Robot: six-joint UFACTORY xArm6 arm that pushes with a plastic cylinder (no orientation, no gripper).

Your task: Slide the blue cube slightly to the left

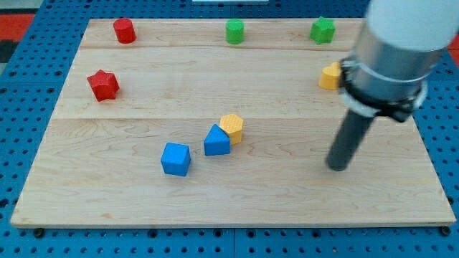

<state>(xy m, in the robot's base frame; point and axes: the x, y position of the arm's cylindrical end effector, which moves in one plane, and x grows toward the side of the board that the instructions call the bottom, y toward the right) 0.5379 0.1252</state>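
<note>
The blue cube (176,158) sits on the wooden board (107,193), left of centre and toward the view's bottom. A blue triangular block (216,141) lies just to its upper right, touching a yellow hexagonal block (232,127). My tip (337,167) rests on the board far to the right of the blue cube, with open board between them.
A red cylinder (125,31) and a red star (103,84) sit at the upper left. A green cylinder (235,31) and a green star (323,30) sit along the top edge. A yellow block (330,76) is partly hidden behind the arm at the right.
</note>
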